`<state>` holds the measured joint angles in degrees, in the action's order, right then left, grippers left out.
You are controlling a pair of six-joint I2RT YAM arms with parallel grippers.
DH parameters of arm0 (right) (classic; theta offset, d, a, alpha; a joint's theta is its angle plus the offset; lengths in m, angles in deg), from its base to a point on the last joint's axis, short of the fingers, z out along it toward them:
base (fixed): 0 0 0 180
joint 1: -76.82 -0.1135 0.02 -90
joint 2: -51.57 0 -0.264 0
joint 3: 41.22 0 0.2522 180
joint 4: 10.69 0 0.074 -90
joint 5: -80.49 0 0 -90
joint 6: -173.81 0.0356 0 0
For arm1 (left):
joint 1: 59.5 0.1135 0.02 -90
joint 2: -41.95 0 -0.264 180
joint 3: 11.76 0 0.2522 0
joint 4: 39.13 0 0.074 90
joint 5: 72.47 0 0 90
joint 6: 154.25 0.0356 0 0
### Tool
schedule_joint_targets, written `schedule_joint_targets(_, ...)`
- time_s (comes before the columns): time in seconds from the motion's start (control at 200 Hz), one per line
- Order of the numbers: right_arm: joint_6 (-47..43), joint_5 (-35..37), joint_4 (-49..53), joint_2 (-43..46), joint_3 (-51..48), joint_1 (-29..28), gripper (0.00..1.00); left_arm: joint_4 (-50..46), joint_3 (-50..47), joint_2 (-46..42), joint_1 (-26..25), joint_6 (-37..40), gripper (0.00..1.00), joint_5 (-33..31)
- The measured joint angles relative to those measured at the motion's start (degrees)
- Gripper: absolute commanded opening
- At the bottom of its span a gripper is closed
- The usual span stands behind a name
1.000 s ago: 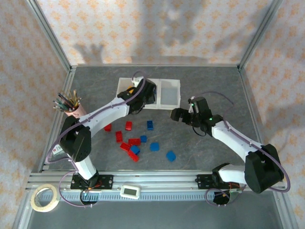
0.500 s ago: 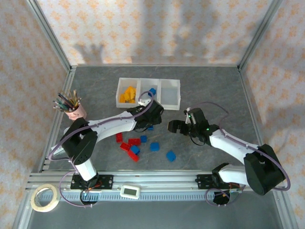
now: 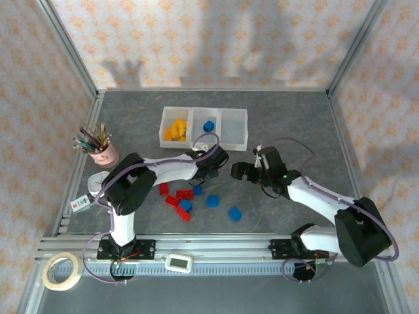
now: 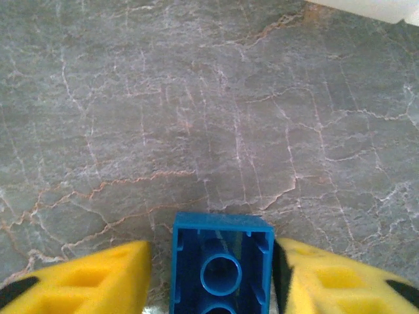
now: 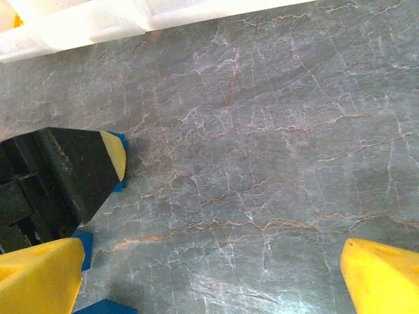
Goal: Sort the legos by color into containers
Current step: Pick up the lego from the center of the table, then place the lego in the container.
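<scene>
A blue lego point(image 4: 222, 261) lies hollow side up on the table between the yellow fingers of my left gripper point(image 3: 211, 167). The right finger's pad touches it and a thin gap shows at the left finger point(image 4: 85, 275). My right gripper point(image 3: 239, 171) hovers just to the right, wide open over bare table point(image 5: 209, 281). The containers point(image 3: 226, 140) stand behind, with yellow legos point(image 3: 175, 129) in the left bin and one blue lego point(image 3: 209, 126) in the middle bin. Several red legos point(image 3: 184, 194) and blue legos point(image 3: 212, 201) lie loose nearer to me.
A pink cup of pencils point(image 3: 101, 149) stands at the left. A tape roll point(image 3: 62, 271) and a small white device point(image 3: 178, 262) lie by the front rail. The left gripper's black and yellow finger point(image 5: 85, 170) sits close to my right gripper's left finger point(image 5: 39, 275).
The left arm has swung from over the containers down to the table, and its jaws have narrowed around a blue lego. The right gripper drifted slightly left and nearer, staying open.
</scene>
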<state>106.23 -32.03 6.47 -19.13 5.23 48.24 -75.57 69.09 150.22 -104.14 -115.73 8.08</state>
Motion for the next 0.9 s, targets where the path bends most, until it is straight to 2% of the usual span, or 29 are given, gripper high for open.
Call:
schedule_joint_targets(0.09,0.0,0.0,0.0,-0.2,0.1,0.0,1.0,0.5,0.0,0.0,0.0,0.0,0.38,0.0)
schedule_joint_targets(0.275,-0.7,0.0,0.0,0.1,0.2,0.0,1.0,0.7,0.0,0.0,0.0,0.5,0.32,-0.1)
schedule_joint_targets(0.5,-2.2,0.2,1.0,1.5,3.0,0.0,1.0,-0.2,0.4,-2.1,0.0,1.2,0.32,-1.2)
schedule_joint_targets(0.681,-2.6,1.6,2.2,1.5,6.9,0.0,1.0,-2.2,4.3,-5.6,0.6,3.5,0.33,-3.5)
schedule_joint_targets(0.901,-2.1,4.3,3.2,0.3,10.0,0.0,1.0,-2.9,11.8,-5.7,6.5,7.4,0.33,-5.1)
